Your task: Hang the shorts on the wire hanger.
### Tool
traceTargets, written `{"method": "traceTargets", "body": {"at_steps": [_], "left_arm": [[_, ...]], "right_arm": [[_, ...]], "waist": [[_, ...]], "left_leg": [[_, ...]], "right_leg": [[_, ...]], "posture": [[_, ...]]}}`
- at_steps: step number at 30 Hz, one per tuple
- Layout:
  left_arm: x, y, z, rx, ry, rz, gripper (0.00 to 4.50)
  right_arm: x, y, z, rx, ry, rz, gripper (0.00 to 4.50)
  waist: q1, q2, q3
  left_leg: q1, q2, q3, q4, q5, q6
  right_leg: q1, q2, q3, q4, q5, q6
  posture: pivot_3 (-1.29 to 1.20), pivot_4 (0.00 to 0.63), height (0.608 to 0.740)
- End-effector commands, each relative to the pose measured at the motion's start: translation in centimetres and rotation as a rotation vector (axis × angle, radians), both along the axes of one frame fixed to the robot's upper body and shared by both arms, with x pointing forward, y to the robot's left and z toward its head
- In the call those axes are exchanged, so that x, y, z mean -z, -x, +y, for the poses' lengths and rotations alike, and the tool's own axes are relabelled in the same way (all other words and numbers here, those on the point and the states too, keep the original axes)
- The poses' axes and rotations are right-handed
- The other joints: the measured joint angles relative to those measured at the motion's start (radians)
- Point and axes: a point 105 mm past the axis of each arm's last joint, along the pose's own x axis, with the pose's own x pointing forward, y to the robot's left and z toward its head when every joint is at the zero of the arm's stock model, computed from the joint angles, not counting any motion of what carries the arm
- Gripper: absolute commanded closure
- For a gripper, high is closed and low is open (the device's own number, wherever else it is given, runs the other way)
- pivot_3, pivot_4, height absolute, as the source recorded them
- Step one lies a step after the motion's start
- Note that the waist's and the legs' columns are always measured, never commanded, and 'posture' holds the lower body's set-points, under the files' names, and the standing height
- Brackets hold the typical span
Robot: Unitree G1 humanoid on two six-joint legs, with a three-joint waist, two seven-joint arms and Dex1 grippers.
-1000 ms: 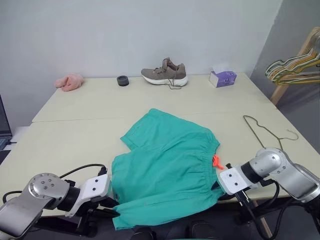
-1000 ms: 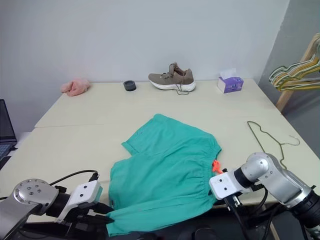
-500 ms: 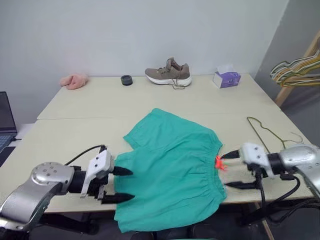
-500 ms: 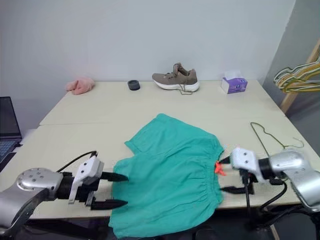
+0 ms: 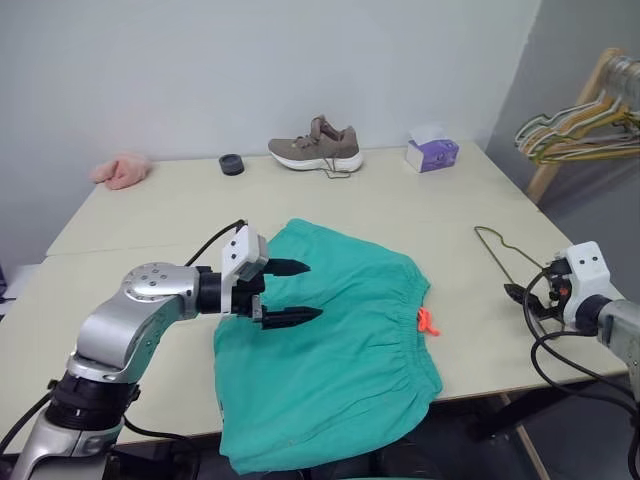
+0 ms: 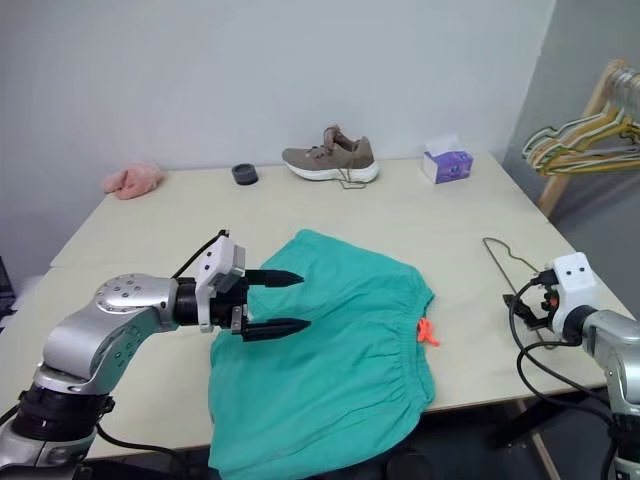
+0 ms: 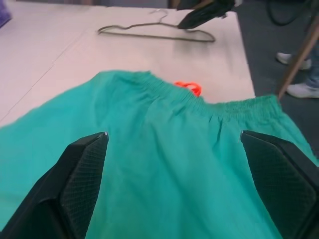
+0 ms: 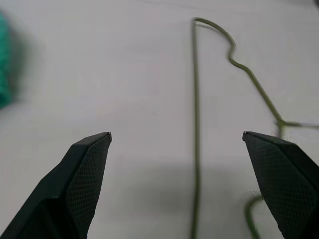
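Observation:
The teal-green shorts [image 5: 335,345] lie flat on the table, their lower edge hanging over the front, with a small orange-red piece [image 5: 427,322] at the waistband. My left gripper [image 5: 313,290] hovers open just above the shorts' left part, pointing to the right, with nothing between its fingers [image 7: 82,167]. The wire hanger [image 5: 508,255] lies flat on the table to the right of the shorts. My right gripper [image 8: 175,134] is open near the table's right edge, low over the hanger's wire [image 8: 195,124] and apart from it.
Along the table's far side lie a pink cloth [image 5: 118,170], a small black round thing [image 5: 231,163], a brown shoe [image 5: 315,150] and a purple tissue box [image 5: 432,153]. A wooden rack with several coloured hangers [image 5: 575,135] stands off the table's right.
Both grippers opened and left the shorts' front edge. The left one rose and moved forward over the shorts; the right one swung right to the wire hanger. The camera also shifted.

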Motion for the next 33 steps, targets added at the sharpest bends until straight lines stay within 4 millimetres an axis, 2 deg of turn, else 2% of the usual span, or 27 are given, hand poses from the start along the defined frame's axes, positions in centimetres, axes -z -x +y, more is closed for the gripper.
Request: {"method": "traceTargets", "body": {"at_steps": [1, 5, 9, 11, 14, 16, 19, 21, 25, 28, 33], "left_arm": [[-1.3, -0.1, -0.7, 0.043, -0.002, -0.070, 0.03], [-1.8, -0.2, -1.2, 0.067, -0.001, -0.093, 0.03], [-2.1, -0.1, -1.5, 0.075, 0.001, -0.102, 0.03], [-2.1, -0.1, -1.5, 0.073, -0.004, -0.111, 0.03], [-2.2, -0.2, -1.5, 0.065, -0.004, -0.117, 0.00], [-2.2, -0.3, -1.5, 0.062, -0.003, -0.120, 0.00], [-2.3, -0.3, -1.4, 0.054, -0.009, -0.128, 0.00], [-2.3, -0.2, -1.3, 0.049, -0.012, -0.127, 0.00], [-2.0, -0.2, -1.0, 0.036, -0.021, -0.128, 0.00], [-2.0, -0.2, -0.9, 0.032, -0.022, -0.126, 0.00], [-1.8, -0.1, -0.8, 0.029, -0.027, -0.120, 0.00]], "right_arm": [[0.6, -0.6, -1.5, 0.067, 0.015, 0.023, 0.00], [2.9, -0.8, -2.0, 0.074, -0.013, 0.115, 0.00], [4.4, -1.0, -1.7, 0.034, -0.011, 0.187, 0.00], [5.3, -1.0, -2.0, 0.066, -0.049, 0.239, 0.00], [6.4, -1.1, -2.8, 0.145, -0.115, 0.294, 0.59], [6.8, -1.2, -3.3, 0.169, -0.129, 0.309, 1.23], [7.2, -1.0, -3.0, 0.111, -0.136, 0.337, 2.25], [7.1, -0.9, -2.5, 0.042, -0.134, 0.341, 2.74], [6.7, -0.7, -2.4, -0.013, -0.109, 0.314, 2.74], [6.5, -0.5, -2.0, -0.066, -0.082, 0.305, 1.98], [6.1, -0.1, -1.2, -0.118, -0.098, 0.310, 0.20]], "waist": [[-0.013, 0.000, 0.000], [-0.035, 0.001, 0.000], [-0.054, 0.002, -0.002], [-0.059, 0.000, -0.003], [-0.062, -0.003, -0.006], [-0.059, -0.009, -0.009], [-0.055, -0.015, -0.013], [-0.053, -0.016, -0.014], [-0.052, -0.016, -0.014], [-0.051, -0.016, -0.014], [-0.051, -0.016, -0.014]], "left_leg": [[0.000, 0.000, 0.000, 0.000, 0.000, 0.000], [0.000, 0.000, -0.001, 0.000, 0.000, 0.000], [0.001, 0.000, -0.001, 0.000, 0.000, 0.000], [0.002, 0.000, -0.001, 0.001, 0.000, 0.000], [0.003, 0.001, -0.001, 0.001, 0.001, 0.001], [0.005, 0.001, -0.001, 0.001, 0.001, 0.001], [0.009, 0.001, -0.002, 0.001, 0.001, 0.001], [0.011, 0.001, -0.002, 0.001, 0.001, 0.001], [0.011, 0.001, -0.004, 0.000, 0.001, 0.001], [0.011, 0.002, -0.004, -0.001, 0.000, 0.001], [0.010, 0.002, -0.004, 0.000, 0.000, 0.001]], "right_leg": [[0.000, 0.000, 0.000, 0.000, 0.000, 0.000], [0.000, 0.001, -0.001, 0.000, 0.000, 0.000], [0.002, 0.001, 0.000, 0.000, 0.000, 0.001], [0.002, 0.001, 0.000, 0.000, 0.001, 0.001], [0.004, 0.002, 0.000, 0.000, 0.001, 0.002], [0.007, 0.002, -0.001, -0.001, 0.002, 0.003], [0.011, 0.002, -0.001, -0.002, 0.002, 0.003], [0.013, 0.002, -0.001, -0.003, 0.002, 0.003], [0.014, 0.002, -0.003, -0.004, 0.001, 0.002], [0.013, 0.002, -0.003, -0.004, 0.001, 0.002], [0.013, 0.002, -0.003, -0.004, 0.001, 0.002]], "posture": [[-0.26, 0.000, 0.740], [-0.26, 0.000, 0.740], [-0.26, 0.000, 0.740], [-0.26, 0.000, 0.740], [-0.25, 0.000, 0.740], [-0.25, 0.000, 0.740], [-0.24, 0.000, 0.740], [-0.24, 0.000, 0.740], [-0.23, 0.000, 0.740], [-0.24, 0.000, 0.740], [-0.24, 0.000, 0.740]]}}
